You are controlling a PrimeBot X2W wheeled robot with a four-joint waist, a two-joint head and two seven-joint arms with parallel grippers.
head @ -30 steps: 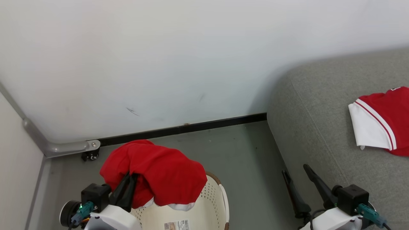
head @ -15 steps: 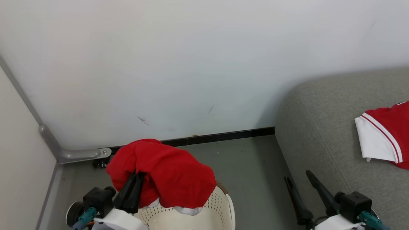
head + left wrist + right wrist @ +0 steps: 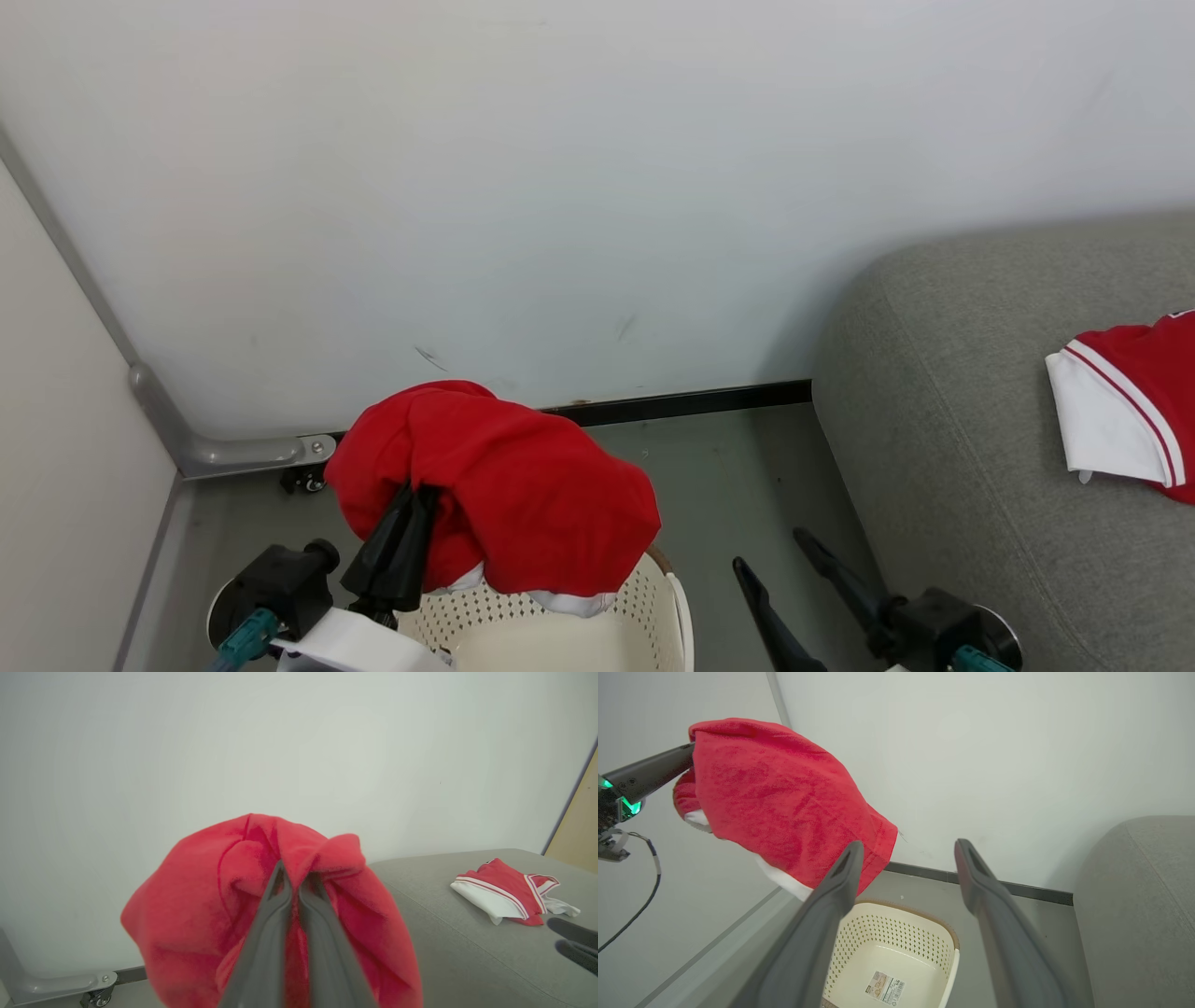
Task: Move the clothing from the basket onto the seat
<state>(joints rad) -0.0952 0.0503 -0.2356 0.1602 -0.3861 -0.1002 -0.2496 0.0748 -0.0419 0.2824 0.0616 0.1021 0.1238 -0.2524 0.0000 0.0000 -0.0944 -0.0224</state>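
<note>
noting my left hand at lower left: fingers pressed together, clamped on the red shorts, which hang bunched in the air above the basket, white hem just over its perforated wall. a label sticker lies on the basket's bottom. further right, my right hand hovers over the floor between basket and seat, fingers spread wide apart. far right, the red top with white panel lies on the grey seat, well apart from both hands.

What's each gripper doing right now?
Left gripper: closed on the red shorts.
Right gripper: open, holding nothing.
</note>
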